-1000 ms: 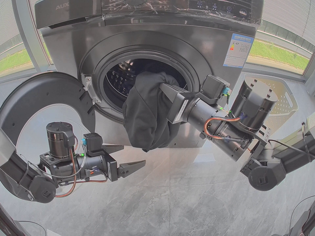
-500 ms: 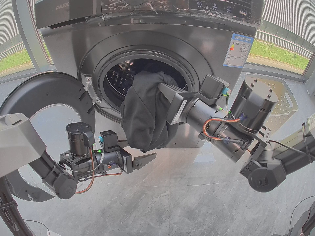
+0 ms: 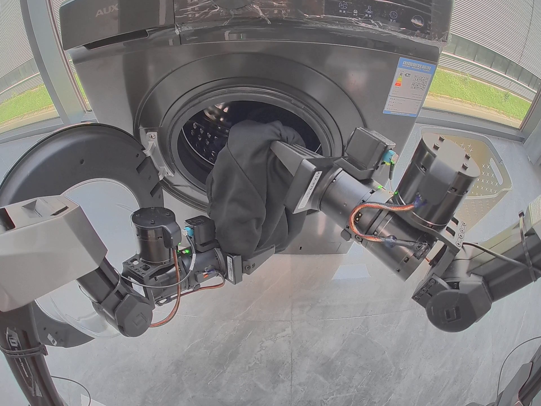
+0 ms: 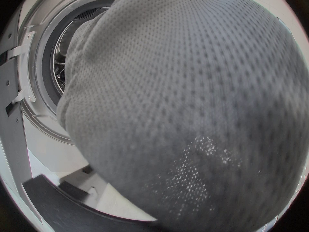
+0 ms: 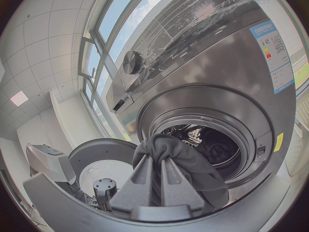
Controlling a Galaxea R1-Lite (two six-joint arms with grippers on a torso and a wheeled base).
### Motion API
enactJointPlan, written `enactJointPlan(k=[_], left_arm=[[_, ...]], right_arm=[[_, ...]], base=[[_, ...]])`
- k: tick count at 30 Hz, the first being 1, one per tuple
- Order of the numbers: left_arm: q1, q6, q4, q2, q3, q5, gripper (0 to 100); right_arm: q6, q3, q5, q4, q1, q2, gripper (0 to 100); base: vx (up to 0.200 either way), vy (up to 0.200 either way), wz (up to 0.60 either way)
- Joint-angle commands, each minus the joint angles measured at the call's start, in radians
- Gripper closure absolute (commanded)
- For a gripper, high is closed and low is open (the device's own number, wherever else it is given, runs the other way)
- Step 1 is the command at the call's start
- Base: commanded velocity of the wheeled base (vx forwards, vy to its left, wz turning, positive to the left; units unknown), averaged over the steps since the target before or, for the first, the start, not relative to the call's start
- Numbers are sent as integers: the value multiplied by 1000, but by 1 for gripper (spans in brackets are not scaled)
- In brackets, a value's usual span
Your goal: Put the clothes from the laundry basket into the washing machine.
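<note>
- Dark garment (image 3: 248, 198): top bunch sits at the mouth of the drum (image 3: 205, 136), just over the lower rim. Most of it hangs outside, down the front of the washing machine (image 3: 360, 85). Not inside yet.
- R gripper (image 3: 280, 149): clamped on the garment's upper bunch at the right side of the mouth. R wrist view shows cloth pinched betw. both fingers.
- L gripper (image 3: 253, 259): low, on the near side, at the garment's hanging bottom end and touching it. It's open, starting to close.
- Door (image 3: 73, 164): swung wide open to the left.
- Progress (my read): garment is up at the machine, still mostly outside.
- Left to do: push the top deeper, feed the hanging part up and in, let go, pull both arms out.
- Pale perforated thing (image 3: 484, 170) on the floor at far right is prob. the laundry basket. Contents not visible, so can't say how many items remain.
</note>
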Motion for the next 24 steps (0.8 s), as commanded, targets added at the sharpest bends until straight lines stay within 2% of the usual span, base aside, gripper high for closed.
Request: enactJointPlan(k=[1,9,17,23,24], left_arm=[[-12,-2,-21,18,-2,10,100],[-31,-2,-94,0,53,10,100],[-92,0,-205,-84,230,-4,100],[-120,0,-265,-94,288,-1,100],[-120,0,-272,-94,294,-1,100]], right_arm=[[0,4,0,-6,1,2,100],[0,6,-1,-6,-4,7,100],[0,7,-1,-8,-2,36,100],[0,7,-1,-8,5,43,100],[0,7,-1,-8,5,43,0]], base=[[0,0,0],[0,0,0],[0,0,0],[0,0,0],[0,0,0]])
